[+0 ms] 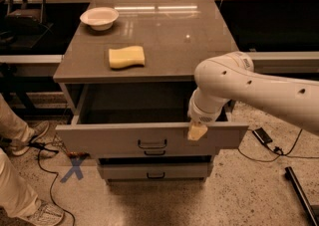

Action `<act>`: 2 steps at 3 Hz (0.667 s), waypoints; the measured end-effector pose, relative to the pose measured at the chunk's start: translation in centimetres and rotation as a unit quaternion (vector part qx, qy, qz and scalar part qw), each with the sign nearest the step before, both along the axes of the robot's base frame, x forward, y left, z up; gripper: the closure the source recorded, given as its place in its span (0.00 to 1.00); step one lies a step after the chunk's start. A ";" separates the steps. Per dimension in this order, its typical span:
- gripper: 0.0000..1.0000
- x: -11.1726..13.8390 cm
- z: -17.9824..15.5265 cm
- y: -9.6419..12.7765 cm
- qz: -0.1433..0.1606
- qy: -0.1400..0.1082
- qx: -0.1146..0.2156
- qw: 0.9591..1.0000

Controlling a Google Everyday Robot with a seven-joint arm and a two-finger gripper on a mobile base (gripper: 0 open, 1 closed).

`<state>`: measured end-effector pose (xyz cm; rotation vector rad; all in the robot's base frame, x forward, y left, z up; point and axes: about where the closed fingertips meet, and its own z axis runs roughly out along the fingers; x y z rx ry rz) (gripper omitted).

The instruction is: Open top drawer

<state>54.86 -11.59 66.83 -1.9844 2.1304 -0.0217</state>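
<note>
At the upper edge of the drawer front, beside the loop handle on the arm's side, the gripper touched the panel; whether it was spread or closed I could not tell. The top drawer stood far out of the cabinet, its long axis roughly along the arm, and nothing showed inside it. On the cabinet top lay a sponge and a bowl.

The cabinet top, upper middle, is smooth and shiny, with lights showing in it. The top drawer has a flat, dull grey front. The sponge looks soft and dull yellow. The bowl is white and shiny. The arm looks like smooth white plastic; its gripper, pale and dull, sits at the drawer's top edge, right of middle
</note>
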 end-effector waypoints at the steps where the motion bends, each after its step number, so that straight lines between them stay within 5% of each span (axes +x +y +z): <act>1: 0.00 0.0 -0.1 0.0 0.000 0.001 0.000 1.000; 2: 0.00 -0.1 -0.5 -0.1 0.002 0.023 0.002 1.000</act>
